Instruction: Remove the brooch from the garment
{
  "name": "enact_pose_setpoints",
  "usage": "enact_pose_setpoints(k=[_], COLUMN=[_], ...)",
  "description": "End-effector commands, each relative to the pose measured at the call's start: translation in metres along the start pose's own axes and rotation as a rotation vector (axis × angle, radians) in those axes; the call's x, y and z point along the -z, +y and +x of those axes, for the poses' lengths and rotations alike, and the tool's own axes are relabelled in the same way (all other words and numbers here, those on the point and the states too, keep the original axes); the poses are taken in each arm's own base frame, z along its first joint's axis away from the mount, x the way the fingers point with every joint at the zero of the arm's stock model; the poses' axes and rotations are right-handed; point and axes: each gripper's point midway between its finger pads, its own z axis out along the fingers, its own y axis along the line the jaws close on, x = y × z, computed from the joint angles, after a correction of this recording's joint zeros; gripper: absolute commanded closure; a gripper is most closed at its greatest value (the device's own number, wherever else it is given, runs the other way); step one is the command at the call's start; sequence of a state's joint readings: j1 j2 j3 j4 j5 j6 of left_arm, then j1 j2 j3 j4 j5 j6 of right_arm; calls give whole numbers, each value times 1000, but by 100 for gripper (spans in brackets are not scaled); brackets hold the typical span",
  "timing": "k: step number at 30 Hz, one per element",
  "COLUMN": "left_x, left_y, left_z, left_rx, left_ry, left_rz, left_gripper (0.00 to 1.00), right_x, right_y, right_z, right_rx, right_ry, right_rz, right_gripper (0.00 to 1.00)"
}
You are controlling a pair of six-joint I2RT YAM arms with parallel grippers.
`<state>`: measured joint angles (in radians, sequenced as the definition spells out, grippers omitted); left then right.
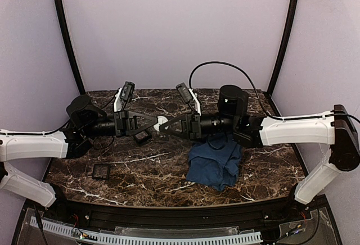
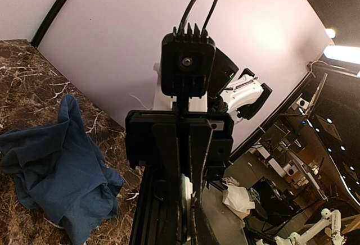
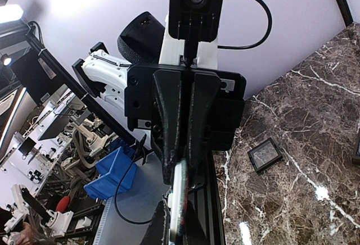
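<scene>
Hanging in mid-air at the centre of the top view, the brooch point(image 1: 162, 125) is a tiny whitish piece caught exactly where the two arms meet tip to tip, above the marble table point(image 1: 140, 183) and clear of the blue cloth point(image 1: 215, 163). The left gripper point(image 1: 156, 124) reaches in from the left of the frame with its fingers drawn together into a narrow point, pinched on the near end of the brooch. The right gripper point(image 1: 169, 127) comes in from the right, level with it, likewise clenched on the other end.

In the right wrist view the pale piece point(image 3: 179, 191) shows as a thin strip just below the opposing closed fingers, low in the middle of the frame. In the left wrist view it appears as a small white sliver point(image 2: 185, 190) at the same kind of spot.

The cloth lies crumpled on the table to the lower right of the grippers, under the right arm's forearm, not touching the brooch. One small black square tray point(image 1: 142, 138) sits just below the left gripper; a second black square tray point(image 1: 101, 171) lies toward the lower left of the table, well apart from the cloth.
</scene>
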<state>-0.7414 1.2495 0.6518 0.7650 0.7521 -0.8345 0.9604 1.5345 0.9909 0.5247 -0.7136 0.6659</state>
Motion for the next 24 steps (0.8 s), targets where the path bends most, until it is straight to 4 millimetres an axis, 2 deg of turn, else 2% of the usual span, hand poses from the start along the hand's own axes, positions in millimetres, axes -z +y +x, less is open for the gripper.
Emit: enact_pose_setpoints(k=[1, 5, 15, 24], left_x=[1, 0, -3, -3], left_y=[-2, -3, -4, -5], left_z=[0, 1, 4, 5], left_rx=[-6, -6, -10, -12], left_ry=[2, 8, 21, 28], left_rz=[20, 25, 29, 29], left_gripper=[99, 99, 99, 99], right_x=[-6, -8, -15, -9], right_y=[4, -2, -32, -65], right_z=[-7, -4, 6, 14], right_rx=[12, -7, -99, -236], right_ry=[-18, -5, 36, 37], right_rz=[-16, 0, 102, 188], right_gripper=[98, 100, 100, 100])
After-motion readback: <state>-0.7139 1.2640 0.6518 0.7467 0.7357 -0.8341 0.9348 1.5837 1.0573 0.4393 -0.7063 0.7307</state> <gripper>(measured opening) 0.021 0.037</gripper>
